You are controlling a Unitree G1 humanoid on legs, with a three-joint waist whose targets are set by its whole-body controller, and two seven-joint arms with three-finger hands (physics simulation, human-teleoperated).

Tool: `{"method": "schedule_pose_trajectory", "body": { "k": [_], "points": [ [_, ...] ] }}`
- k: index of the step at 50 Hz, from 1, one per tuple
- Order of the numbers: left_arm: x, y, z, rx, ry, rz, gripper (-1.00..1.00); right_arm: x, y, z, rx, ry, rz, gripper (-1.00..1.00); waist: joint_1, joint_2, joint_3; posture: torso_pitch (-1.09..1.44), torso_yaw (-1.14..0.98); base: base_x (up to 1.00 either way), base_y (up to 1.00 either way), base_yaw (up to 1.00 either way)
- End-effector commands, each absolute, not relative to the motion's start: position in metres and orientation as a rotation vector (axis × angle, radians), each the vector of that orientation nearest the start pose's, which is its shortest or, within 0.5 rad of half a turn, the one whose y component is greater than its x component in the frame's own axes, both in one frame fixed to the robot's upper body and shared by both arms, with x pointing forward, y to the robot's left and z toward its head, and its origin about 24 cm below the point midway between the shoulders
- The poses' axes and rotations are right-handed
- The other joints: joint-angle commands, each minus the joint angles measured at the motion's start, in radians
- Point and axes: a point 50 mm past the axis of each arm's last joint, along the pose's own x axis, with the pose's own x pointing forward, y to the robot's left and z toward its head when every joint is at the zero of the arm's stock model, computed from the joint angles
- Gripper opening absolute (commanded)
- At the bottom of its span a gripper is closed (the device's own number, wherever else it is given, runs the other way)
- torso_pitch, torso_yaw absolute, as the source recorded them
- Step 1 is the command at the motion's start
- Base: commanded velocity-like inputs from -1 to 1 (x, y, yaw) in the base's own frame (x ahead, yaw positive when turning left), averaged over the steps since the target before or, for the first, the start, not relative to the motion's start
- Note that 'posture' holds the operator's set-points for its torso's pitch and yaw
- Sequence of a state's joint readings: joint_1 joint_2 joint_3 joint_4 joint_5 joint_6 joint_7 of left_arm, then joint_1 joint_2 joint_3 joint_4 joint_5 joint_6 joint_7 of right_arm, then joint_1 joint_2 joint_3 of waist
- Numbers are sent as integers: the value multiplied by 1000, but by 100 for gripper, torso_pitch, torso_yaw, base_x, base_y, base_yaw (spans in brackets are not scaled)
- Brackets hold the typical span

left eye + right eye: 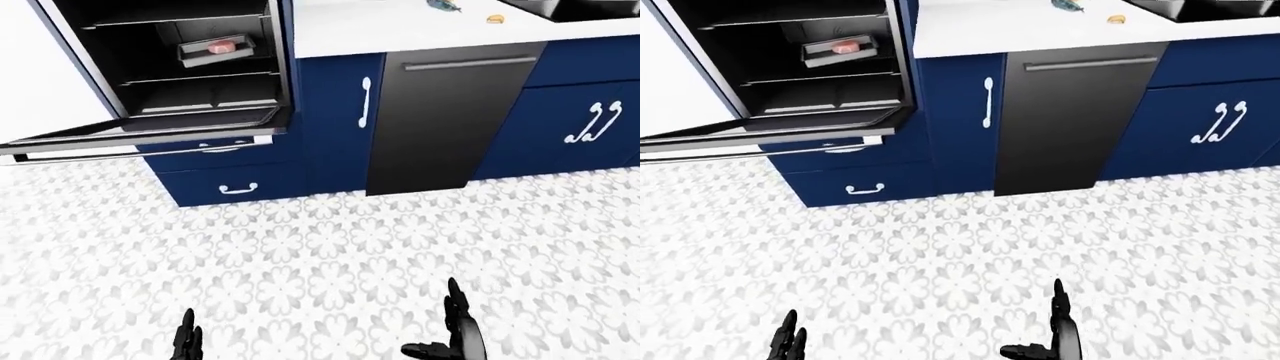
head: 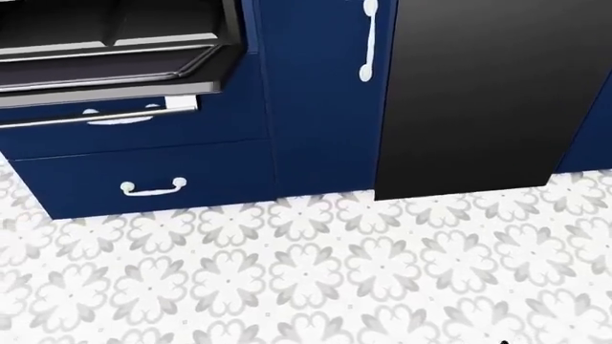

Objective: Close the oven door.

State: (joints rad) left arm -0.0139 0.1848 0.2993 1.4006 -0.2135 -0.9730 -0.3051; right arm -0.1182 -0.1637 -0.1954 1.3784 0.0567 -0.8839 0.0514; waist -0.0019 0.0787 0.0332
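The oven (image 1: 190, 60) stands open at the upper left of the left-eye view. Its door (image 1: 140, 135) hangs down flat, with a silver handle bar (image 1: 70, 154) along its outer edge. Inside, a grey tray with something pink (image 1: 218, 49) sits on a rack. The door's edge also shows in the head view (image 2: 105, 75). My left hand (image 1: 187, 342) and right hand (image 1: 455, 330) are low at the bottom of the view, open and empty, far from the door.
Navy cabinets with white handles (image 1: 365, 101) run along the wall, with a drawer (image 1: 235, 184) under the oven. A dark dishwasher panel (image 1: 440, 120) sits to the right. A white counter (image 1: 400, 26) holds small items. Patterned tile floor (image 1: 320, 262) lies between me and the oven.
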Motion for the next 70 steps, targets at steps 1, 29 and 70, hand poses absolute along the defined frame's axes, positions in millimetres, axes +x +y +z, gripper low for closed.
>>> {"method": "schedule_pose_trajectory", "body": {
  "k": [1, 29, 70],
  "points": [
    [119, 250, -112, -11, 381, 215, 100, 166, -231, -104, -88, 352, -199, 100, 6, -15, -6, 0, 0, 0, 24, 0],
    [114, 263, -113, 2, 434, 259, 100, 164, -246, -107, -123, 431, -209, 100, -11, -1, -14, 0, 0, 0, 24, 0],
    [115, 261, -114, -9, 435, 246, 100, 164, -244, -107, -120, 425, -201, 100, 0, -73, -3, 0, 0, 0, 23, 0]
  ]
}}
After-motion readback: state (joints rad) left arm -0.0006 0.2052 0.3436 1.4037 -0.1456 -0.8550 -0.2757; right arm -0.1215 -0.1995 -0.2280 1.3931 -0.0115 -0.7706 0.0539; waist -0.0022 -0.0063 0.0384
